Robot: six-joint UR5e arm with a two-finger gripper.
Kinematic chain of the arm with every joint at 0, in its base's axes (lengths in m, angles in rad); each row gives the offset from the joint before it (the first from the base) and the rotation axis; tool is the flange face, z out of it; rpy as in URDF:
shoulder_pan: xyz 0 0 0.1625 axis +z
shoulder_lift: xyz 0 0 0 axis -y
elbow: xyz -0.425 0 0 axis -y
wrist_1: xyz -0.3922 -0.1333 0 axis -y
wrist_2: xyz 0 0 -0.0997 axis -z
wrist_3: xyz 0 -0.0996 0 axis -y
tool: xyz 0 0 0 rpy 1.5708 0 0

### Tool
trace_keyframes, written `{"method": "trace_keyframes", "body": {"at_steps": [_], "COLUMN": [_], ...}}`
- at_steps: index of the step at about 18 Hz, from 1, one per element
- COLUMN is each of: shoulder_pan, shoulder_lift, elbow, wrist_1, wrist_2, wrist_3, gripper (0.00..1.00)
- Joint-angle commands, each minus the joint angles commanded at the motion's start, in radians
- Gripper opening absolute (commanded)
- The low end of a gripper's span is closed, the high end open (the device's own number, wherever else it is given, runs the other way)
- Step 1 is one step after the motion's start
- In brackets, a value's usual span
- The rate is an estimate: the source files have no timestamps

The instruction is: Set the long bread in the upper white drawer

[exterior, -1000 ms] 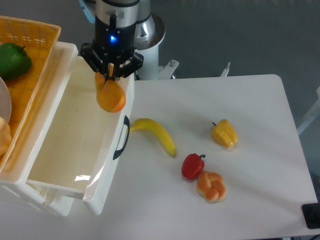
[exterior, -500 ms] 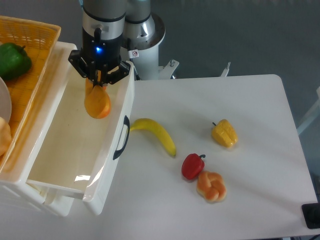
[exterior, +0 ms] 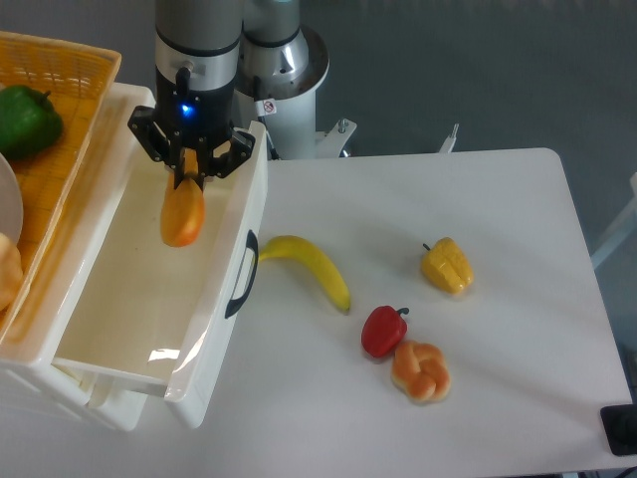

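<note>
The long bread [exterior: 183, 215] is an orange-golden loaf hanging end-down from my gripper [exterior: 188, 177], which is shut on its top end. It hangs over the inside of the upper white drawer [exterior: 129, 309], near the drawer's far end. The drawer is pulled open, with a dark curved handle [exterior: 241, 274] on its front. The bottom of the drawer shows no other objects.
An orange woven basket [exterior: 55, 119] with a green pepper [exterior: 27, 119] sits left of the drawer. On the table are a banana [exterior: 309, 267], a yellow pepper [exterior: 447, 266], a red pepper [exterior: 384, 330] and a knotted bun [exterior: 421, 370].
My gripper has moved left with the bread, from above the drawer's right wall to over the drawer's inside, and the bread now hangs more upright and lower.
</note>
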Motion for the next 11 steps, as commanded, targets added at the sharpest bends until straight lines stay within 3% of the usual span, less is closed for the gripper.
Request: {"method": "trace_keyframes", "body": {"at_steps": [11], "shoulder_pan": [0.020], "shoulder_lift": [-0.006], "elbow": [0.003], "wrist_1": [0.006], "wrist_2": [0.002], "wrist_3": [0.020], "gripper": [0.51]}}
